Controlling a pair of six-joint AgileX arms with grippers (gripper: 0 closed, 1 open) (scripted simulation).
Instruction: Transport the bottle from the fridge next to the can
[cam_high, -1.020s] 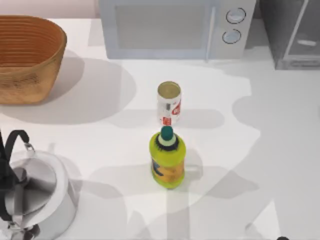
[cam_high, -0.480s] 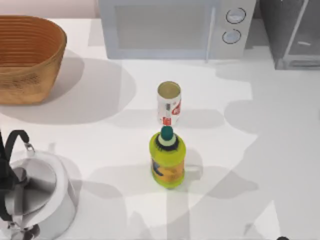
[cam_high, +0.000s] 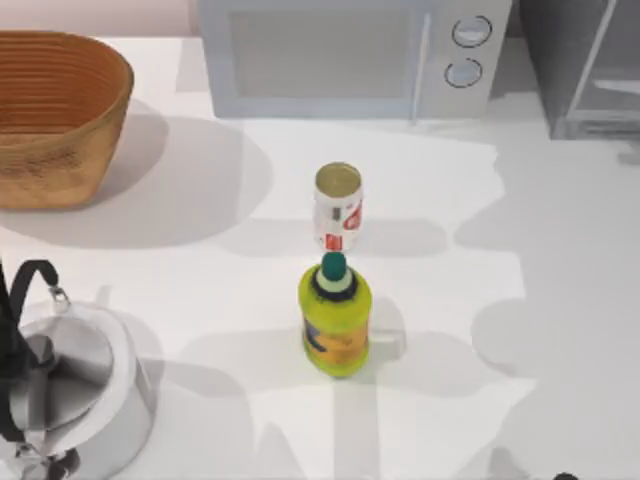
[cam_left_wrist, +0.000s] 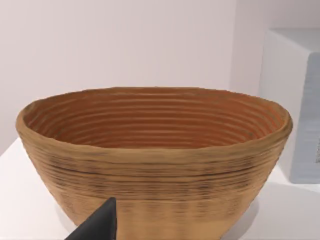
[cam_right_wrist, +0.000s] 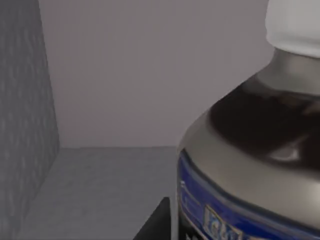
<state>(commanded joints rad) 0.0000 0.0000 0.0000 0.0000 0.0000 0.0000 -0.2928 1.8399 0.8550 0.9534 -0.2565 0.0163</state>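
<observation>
The bottle (cam_right_wrist: 250, 150) looms close in the right wrist view, with a white cap, a grey-silver shoulder, a dark body and a blue label band. It stands inside the grey fridge (cam_right_wrist: 100, 75). A dark part of my right gripper (cam_right_wrist: 157, 222) shows right beside it. In the top view the fridge (cam_high: 585, 70) stands at the back right. The white can (cam_high: 338, 205) with red markings stands upright mid-table. My left gripper (cam_left_wrist: 97, 227) hangs in front of the basket.
A yellow-green bottle (cam_high: 335, 320) with a teal cap stands just in front of the can. A white microwave (cam_high: 350, 55) sits at the back centre, a woven basket (cam_high: 55, 115) at the back left, and a steel kettle (cam_high: 70, 390) at the front left.
The arm shadows on the right half of the table have shifted. The can, the yellow-green bottle, the basket and the kettle have not moved.
</observation>
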